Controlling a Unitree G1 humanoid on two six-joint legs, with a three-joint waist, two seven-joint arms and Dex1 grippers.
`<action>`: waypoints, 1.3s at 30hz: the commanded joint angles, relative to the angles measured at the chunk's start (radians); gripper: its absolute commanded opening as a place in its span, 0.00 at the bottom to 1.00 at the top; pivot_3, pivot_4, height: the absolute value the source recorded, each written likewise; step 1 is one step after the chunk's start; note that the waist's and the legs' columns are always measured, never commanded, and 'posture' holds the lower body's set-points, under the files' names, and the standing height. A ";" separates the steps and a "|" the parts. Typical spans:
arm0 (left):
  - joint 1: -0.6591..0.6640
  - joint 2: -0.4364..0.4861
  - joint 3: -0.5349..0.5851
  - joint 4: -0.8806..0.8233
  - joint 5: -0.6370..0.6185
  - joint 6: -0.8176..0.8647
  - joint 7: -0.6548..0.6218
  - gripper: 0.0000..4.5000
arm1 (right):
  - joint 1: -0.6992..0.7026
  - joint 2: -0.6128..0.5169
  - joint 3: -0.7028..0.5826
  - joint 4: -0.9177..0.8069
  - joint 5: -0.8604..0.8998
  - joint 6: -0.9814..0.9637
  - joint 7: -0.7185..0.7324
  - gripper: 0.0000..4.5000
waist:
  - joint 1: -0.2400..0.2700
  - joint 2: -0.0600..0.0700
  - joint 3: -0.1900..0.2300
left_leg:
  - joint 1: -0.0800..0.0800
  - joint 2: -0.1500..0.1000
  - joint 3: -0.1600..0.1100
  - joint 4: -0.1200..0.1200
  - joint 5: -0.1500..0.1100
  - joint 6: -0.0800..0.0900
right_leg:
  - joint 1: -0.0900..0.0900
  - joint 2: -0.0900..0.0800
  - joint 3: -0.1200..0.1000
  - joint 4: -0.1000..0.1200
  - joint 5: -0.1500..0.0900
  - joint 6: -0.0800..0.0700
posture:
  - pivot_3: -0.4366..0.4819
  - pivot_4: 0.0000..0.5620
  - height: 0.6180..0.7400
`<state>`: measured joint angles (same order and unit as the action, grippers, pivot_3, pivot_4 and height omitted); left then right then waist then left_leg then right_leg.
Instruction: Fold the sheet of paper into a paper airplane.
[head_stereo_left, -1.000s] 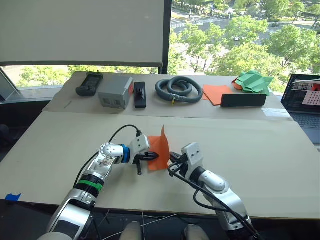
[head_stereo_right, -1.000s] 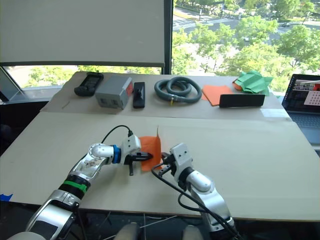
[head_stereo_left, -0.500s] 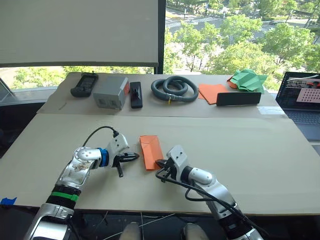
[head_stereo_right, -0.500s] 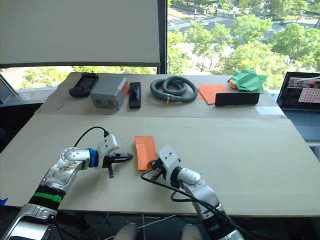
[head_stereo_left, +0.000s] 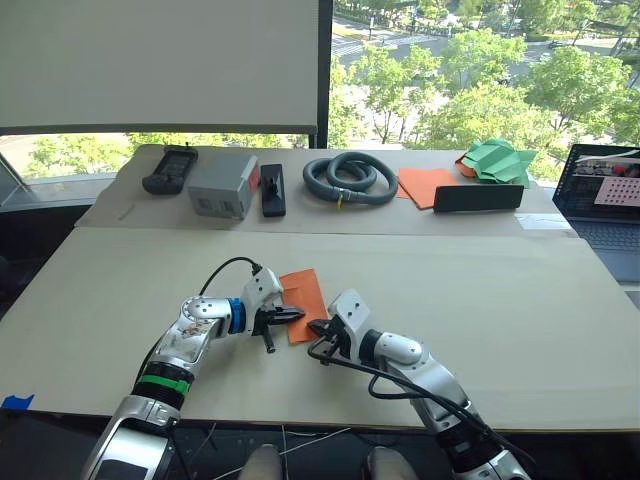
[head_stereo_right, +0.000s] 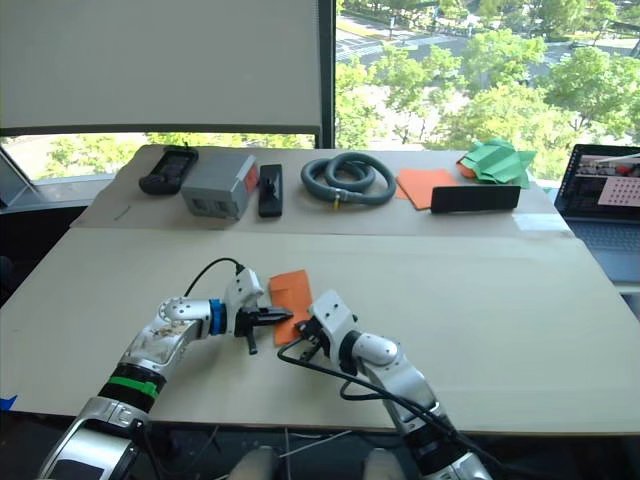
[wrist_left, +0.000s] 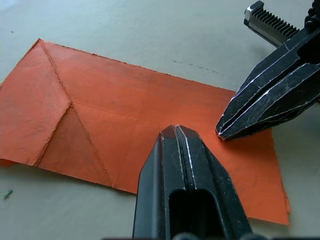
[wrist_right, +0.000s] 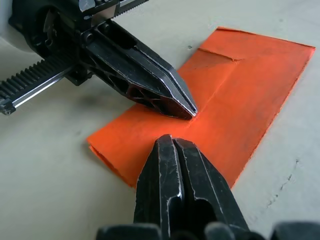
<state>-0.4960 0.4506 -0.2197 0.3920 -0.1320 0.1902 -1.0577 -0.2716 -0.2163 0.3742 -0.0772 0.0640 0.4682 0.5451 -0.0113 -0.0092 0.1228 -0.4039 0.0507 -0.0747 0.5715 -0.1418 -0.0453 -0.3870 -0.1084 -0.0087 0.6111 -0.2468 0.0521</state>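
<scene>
Both pincers (wrist_left: 175, 131) (wrist_right: 173, 141) closed, tips on flat folded sheet of paper (head_stereo_left: 303, 299).

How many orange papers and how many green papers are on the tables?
Orange papers: at least 3, the folded sheet of paper under the pincers, a flat orange sheet at the back and an orange paper partly under the green pile.
Green papers: 1 pile of green folded paper; I cannot tell how many pieces are in it.
Total: at least 4.
</scene>
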 joint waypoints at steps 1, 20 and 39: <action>0.009 0.018 -0.049 0.072 0.078 -0.033 0.003 0.00 | -0.070 -0.026 -0.044 0.012 0.009 0.003 0.029 0.00 | -0.001 0.000 0.000 | 0.000 0.000 0.000 0.000 -0.001 -0.001 | 0.000 0.000 0.000 0.000 0.000 0.000 | 0.48 0.27 0.77; 0.076 0.035 -0.048 -0.023 0.070 -0.008 0.021 0.00 | -0.244 0.006 -0.041 0.321 -0.052 -0.085 0.060 0.00 | -0.005 0.002 -0.001 | 0.000 0.000 0.000 0.000 0.003 0.005 | 0.000 0.000 0.000 0.001 0.000 0.000 | 0.48 0.27 0.77; 0.101 0.042 -0.044 -0.076 0.062 0.024 0.025 0.00 | -0.527 0.124 -0.095 0.780 -0.093 -0.195 -0.021 0.00 | -0.010 0.004 -0.002 | 0.002 0.000 0.000 0.000 0.003 0.005 | 0.000 0.000 0.001 0.002 0.000 0.000 | 0.48 0.27 0.77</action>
<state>-0.4260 0.4783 -0.2308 0.2865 -0.1019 0.1786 -1.0229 -0.7782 -0.0921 0.2976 0.6520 -0.0138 0.2943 0.5440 -0.0212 -0.0052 0.1205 -0.4019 0.0505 -0.0745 0.5712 -0.1388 -0.0405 -0.3867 -0.1082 -0.0079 0.6134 -0.2471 0.0519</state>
